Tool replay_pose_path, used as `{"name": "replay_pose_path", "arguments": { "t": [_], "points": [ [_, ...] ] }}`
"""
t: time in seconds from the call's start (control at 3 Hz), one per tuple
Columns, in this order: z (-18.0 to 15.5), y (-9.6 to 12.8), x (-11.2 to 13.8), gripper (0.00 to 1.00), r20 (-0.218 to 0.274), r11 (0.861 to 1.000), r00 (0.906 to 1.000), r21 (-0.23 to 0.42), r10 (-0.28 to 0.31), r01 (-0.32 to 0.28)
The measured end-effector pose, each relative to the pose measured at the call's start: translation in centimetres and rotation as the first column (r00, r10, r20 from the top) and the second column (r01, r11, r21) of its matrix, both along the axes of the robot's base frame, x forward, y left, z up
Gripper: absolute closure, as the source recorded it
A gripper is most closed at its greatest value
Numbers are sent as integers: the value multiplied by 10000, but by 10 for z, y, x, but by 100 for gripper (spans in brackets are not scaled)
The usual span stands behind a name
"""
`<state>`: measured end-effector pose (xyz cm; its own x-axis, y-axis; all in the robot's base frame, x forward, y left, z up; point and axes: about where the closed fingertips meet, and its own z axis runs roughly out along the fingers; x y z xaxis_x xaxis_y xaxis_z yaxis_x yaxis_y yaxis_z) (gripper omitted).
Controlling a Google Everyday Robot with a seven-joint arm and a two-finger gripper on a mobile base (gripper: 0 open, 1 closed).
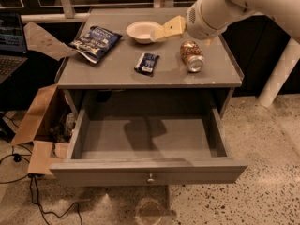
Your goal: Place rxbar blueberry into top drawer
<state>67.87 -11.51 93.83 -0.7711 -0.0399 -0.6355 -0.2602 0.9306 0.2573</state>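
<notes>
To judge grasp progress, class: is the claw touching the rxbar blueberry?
Apart. The camera view shows the claw up beside the white bowl, with a strip of grey tabletop showing between it and the rxbar blueberry.

The gripper (159,33), above the bowl (132,31), hides part of its rim. The arm (243,3) is cut by the top and right edges. The rxbar blueberry (147,63) lettering is too small to read.

On the grey worktop (117,71) lie a blue chip bag (95,42) at left, a white bowl (140,31) at the back, the rxbar blueberry (147,63) flat near the middle, and a tipped can (192,56) at right. The gripper (161,32) hangs over the bowl's right rim.
</notes>
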Motion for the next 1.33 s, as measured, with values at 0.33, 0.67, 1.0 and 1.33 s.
{"name": "replay_pose_path", "arguments": {
  "t": [0.33, 0.67, 1.0, 1.33],
  "points": [
    [-11, 24, -1, 0, -285, 9988, 9987, 257, 419, -412],
    [-18, 59, -1, 0, -514, 9917, 9919, 617, 1162, -1130],
    [-24, 107, -2, 0, -710, 9731, 9730, 875, 2196, -2133],
    [-24, 107, -2, 0, -710, 9731, 9730, 875, 2196, -2133]
  ]
}}
